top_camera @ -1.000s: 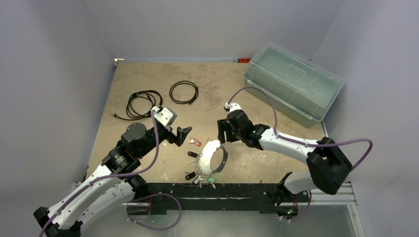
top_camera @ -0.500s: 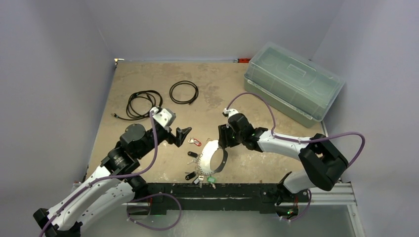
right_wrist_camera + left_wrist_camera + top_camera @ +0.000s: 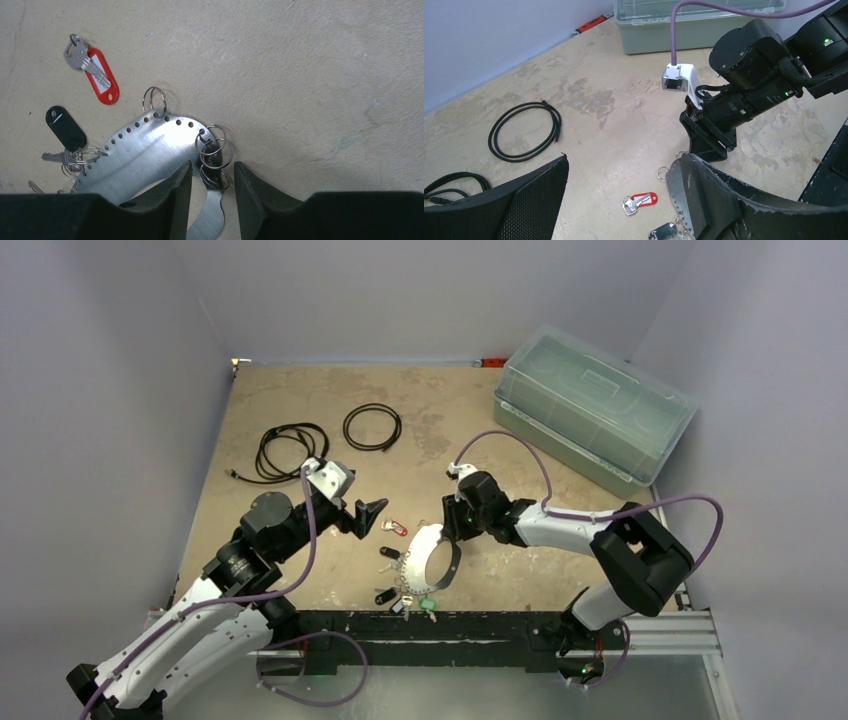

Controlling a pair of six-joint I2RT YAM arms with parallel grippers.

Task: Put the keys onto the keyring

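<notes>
The keyring [image 3: 145,150] is seen as a pale metal band bent into an oval loop and stood on edge, with a row of small holes punched along its rim. Split rings [image 3: 215,152] are hung through several holes. A red-tagged key [image 3: 92,70] is laid flat just beside it, unattached. A black-tagged key [image 3: 64,129] is laid against the rim, and a green-tagged key [image 3: 428,605] at the near end.

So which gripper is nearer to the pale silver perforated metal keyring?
Right. The right gripper sits at the keyring, one finger on each side of its band. The left gripper hangs to its left, beyond the red-tagged key.
</notes>
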